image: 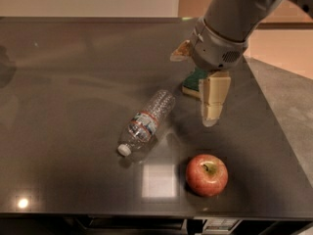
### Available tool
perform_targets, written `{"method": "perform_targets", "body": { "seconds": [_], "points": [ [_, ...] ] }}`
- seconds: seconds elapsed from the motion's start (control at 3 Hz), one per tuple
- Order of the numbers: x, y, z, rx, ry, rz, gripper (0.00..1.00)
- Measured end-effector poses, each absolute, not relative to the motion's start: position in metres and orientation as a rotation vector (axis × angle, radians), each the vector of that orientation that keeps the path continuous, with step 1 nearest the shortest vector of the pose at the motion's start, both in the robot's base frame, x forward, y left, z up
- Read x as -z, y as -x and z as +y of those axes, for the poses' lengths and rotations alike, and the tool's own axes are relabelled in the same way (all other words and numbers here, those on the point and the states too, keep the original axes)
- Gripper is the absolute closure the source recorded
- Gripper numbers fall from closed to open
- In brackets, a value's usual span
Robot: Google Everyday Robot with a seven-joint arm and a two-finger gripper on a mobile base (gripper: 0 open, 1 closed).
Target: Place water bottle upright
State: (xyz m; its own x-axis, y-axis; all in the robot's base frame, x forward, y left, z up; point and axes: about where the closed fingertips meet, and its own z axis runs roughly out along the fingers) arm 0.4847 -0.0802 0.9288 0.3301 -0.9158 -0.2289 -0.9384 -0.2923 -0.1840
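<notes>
The water bottle (147, 122) lies on its side near the middle of the dark table (73, 82). It is clear and ribbed, with a red, white and blue label band. Its white cap points toward the front left. My gripper (212, 106) hangs above the table to the right of the bottle, a short way from it. Its tan fingers point down. It holds nothing that I can see.
A red apple (206, 175) sits near the table's front edge, below the gripper. A green sponge (194, 82) lies behind the gripper, partly hidden by it. The table's right edge runs close by, with floor beyond.
</notes>
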Motion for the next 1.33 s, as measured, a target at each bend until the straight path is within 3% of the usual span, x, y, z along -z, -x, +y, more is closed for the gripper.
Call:
{"method": "perform_targets", "body": {
  "seconds": [0.67,1.33],
  "points": [
    [-0.892,-0.481,-0.01,-0.205,2.564,1.384,0.0],
    [-0.868,-0.473,0.019,-0.209,2.703,1.205,0.0]
  ]
}}
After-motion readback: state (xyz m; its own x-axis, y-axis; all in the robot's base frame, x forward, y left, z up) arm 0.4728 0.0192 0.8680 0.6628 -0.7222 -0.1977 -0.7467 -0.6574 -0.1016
